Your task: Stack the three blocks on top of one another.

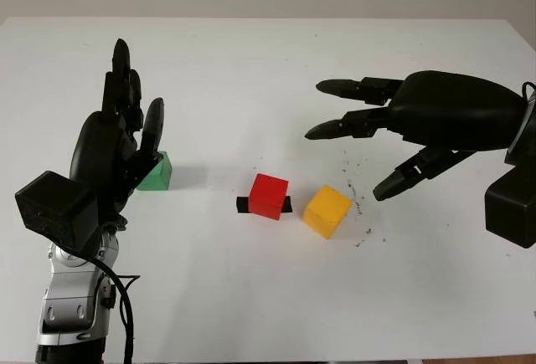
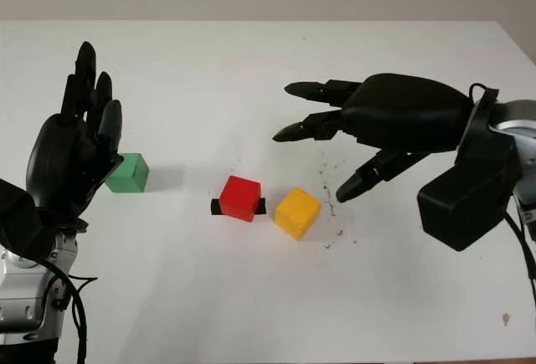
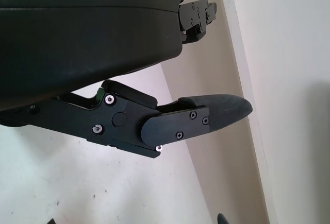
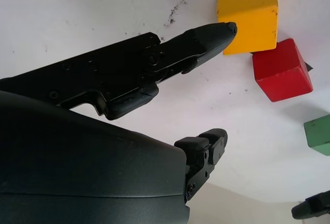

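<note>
Three blocks sit apart on the white table [image 1: 251, 297]. The red block [image 1: 269, 196] stands in the middle on a black tape mark [image 1: 242, 205]. Just to its right lies the yellow block [image 1: 327, 211], turned at an angle. The green block [image 1: 157, 173] is at the left, partly hidden behind my left hand [image 1: 134, 88], which is raised upright beside it, open and holding nothing. My right hand [image 1: 339, 142] hovers open above and to the right of the yellow block. In the right wrist view one of its fingers [image 4: 206, 36] points toward the yellow block [image 4: 247, 15], with the red block [image 4: 282, 70] beyond.
Dark specks [image 1: 356, 205] mark the table right of the yellow block. The table's far edge [image 1: 251, 19] meets a pale wall. Bare white surface lies in front of the blocks.
</note>
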`<control>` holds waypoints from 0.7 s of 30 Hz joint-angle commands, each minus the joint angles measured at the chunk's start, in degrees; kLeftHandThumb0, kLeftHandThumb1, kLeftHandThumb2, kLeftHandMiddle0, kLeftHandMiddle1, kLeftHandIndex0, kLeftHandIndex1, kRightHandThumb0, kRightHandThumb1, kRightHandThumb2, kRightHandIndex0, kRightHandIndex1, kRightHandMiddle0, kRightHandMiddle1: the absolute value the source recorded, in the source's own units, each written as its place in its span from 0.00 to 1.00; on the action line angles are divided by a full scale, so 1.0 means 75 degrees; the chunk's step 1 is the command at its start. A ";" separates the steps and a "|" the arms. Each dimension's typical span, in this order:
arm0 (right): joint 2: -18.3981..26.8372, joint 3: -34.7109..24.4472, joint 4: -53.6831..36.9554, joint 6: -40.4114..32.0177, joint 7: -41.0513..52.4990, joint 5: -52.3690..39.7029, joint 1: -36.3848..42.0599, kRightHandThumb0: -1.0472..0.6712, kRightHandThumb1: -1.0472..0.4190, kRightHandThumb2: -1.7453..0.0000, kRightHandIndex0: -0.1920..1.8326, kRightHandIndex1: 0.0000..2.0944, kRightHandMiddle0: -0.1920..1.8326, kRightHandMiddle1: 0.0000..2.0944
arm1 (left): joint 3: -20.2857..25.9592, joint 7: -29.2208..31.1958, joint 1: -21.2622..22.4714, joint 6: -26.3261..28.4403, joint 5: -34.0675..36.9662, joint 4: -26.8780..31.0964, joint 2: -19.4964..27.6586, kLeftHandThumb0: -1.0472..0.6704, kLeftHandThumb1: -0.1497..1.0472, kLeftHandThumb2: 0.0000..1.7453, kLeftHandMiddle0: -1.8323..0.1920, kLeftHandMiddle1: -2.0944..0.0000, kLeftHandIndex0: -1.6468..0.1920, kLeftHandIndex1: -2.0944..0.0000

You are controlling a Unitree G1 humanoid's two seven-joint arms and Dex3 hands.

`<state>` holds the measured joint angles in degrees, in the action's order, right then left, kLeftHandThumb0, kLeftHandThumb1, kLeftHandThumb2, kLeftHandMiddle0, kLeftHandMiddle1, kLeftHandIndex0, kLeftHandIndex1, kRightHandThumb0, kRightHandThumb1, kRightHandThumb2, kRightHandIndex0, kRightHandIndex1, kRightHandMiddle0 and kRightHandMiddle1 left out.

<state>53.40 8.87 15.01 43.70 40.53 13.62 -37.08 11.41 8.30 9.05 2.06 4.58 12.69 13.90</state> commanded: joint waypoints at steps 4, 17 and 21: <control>-0.0219 0.0148 0.0026 -0.0109 0.0026 0.0175 0.0194 0.17 0.06 0.98 0.08 0.02 0.26 0.06 | -0.0012 -0.0011 0.0062 -0.0016 0.0006 0.0086 0.0066 0.19 1.00 0.34 1.00 0.99 1.00 1.00; -0.0556 0.0370 0.0376 0.0123 -0.0182 0.0711 0.0154 0.19 0.12 0.98 0.09 0.03 0.30 0.08 | 0.0022 -0.0082 0.0014 -0.0041 0.0033 0.0113 0.0035 0.19 1.00 0.33 1.00 0.98 1.00 0.99; -0.0611 0.0392 0.0493 0.0249 -0.0299 0.0779 0.0230 0.20 0.13 0.98 0.10 0.03 0.31 0.10 | 0.0022 -0.0038 0.0009 -0.0100 0.0067 0.0094 0.0053 0.19 1.00 0.33 1.00 0.98 1.00 0.99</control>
<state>49.22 11.51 18.35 44.91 38.83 19.31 -35.94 11.43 7.94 9.05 2.01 4.83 12.69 14.05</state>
